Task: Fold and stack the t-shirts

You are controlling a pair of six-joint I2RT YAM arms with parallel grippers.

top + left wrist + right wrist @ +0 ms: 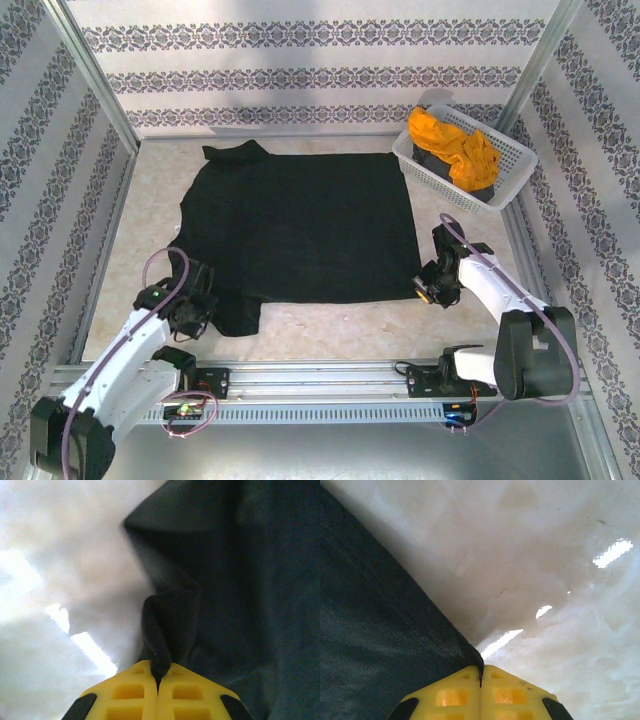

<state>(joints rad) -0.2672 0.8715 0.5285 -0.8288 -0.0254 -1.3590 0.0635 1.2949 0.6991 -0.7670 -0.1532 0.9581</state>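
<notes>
The large black t-shirt (300,225) lies spread flat on the table, with a sleeve hanging toward the near left. My left gripper (195,312) is shut on a pinched fold of the black t-shirt (167,630) at that near-left sleeve. At the shirt's near-right corner my right gripper (428,290) is shut on the hem of the black t-shirt (385,630). The orange-yellow t-shirt (455,145) lies crumpled in the basket on top of the dark grey t-shirt (440,165).
The white plastic lattice basket (430,172) stands at the back right, close to the shirt's far-right corner. Patterned walls and metal frame posts (100,95) enclose the table. Bare pale tabletop (330,325) runs along the near edge.
</notes>
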